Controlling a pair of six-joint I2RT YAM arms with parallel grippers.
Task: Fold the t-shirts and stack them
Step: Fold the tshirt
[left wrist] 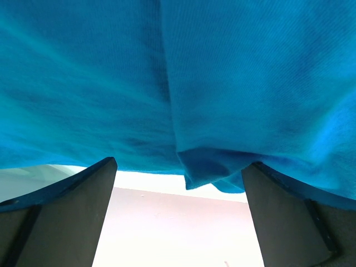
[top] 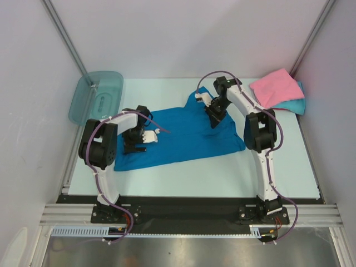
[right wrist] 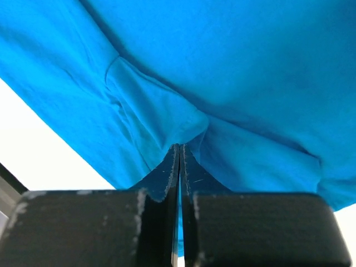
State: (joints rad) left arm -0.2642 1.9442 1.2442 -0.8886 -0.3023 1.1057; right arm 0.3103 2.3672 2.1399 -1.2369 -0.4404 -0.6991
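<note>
Fingers of the right gripper (right wrist: 179, 153) are pinched shut on a fold of the deep blue cloth t-shirt (top: 183, 136), which lies spread centrally. The left gripper (left wrist: 179, 167) stands wide open at its edge. The pink cloth t-shirt (top: 272, 88) lies atop the turquoise cloth t-shirt (top: 297, 104) at far right, apparently folded; the blue one is still to be folded and stacked.

Translucent teal plastic bin (top: 95, 97) at the far-left corner of the pale table (top: 183, 175).

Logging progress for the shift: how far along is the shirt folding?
Looks done: the pink t-shirt lies folded on the turquoise t-shirt at the far right corner. In hand: the right gripper is shut on a pinch of the blue t-shirt, the left gripper open at its edge. Left: the blue one is spread out, unfolded, not stacked.
</note>
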